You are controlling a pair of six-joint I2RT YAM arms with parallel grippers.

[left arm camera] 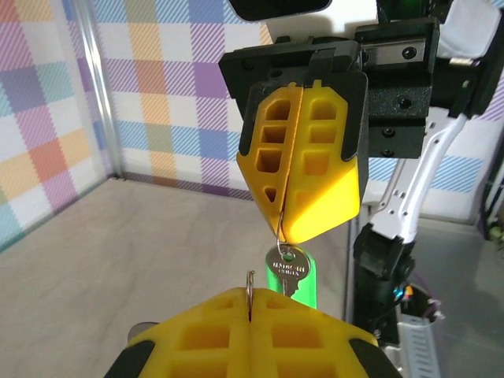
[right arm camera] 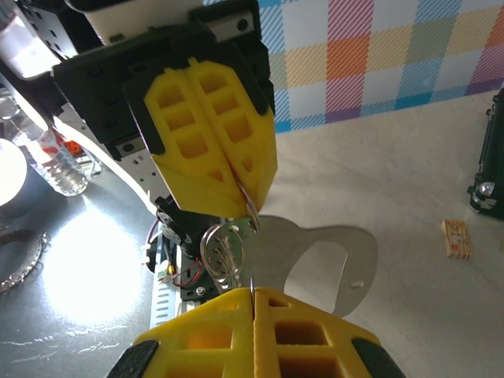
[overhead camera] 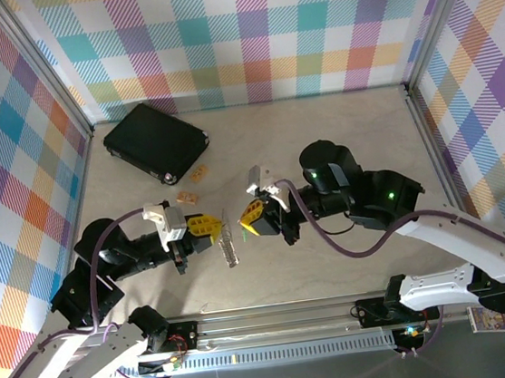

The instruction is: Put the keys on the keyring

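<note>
Left end effector [left arm camera: 250, 309] is clamping the thin silver wire keyring [left arm camera: 250, 282] over the beige counter [overhead camera: 319, 136] middle, right end effector is probably bringing the key to it; small silver key [left arm camera: 285, 266] is dangling.

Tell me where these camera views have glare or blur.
Right wrist view: harsh white glare washes out the shiny grey metal sheet at lower left. Left wrist view: the small silver key is sharp, the yellow jaws at the bottom edge look soft. Top view: even light, soft shadows.
</note>
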